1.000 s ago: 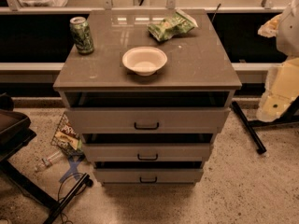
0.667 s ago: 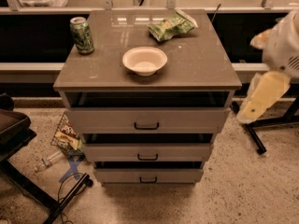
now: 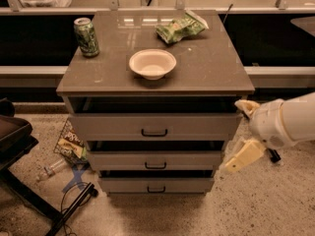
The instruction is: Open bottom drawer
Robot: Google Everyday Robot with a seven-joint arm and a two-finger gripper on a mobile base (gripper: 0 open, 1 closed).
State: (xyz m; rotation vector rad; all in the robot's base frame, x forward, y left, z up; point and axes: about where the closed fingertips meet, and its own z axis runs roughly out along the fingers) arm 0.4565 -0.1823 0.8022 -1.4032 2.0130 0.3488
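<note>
Grey and flat-fronted, the bottom drawer [image 3: 156,185] is the lowest of three in the grey table [image 3: 216,77] with a brown top. Its long axis runs side to side, and its front, with a small black bar handle [image 3: 156,189], faces the camera. A dark gap runs along its top edge. Speckled floor [image 3: 162,215] stretches before the table's front. The cream claw [image 3: 245,154] hangs just beside the table's right edge, level with the middle drawer, spread wide open.

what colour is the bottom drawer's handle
Black handle on the grey bottom drawer, seen in the camera view; end effector is right of the cabinet.
</note>
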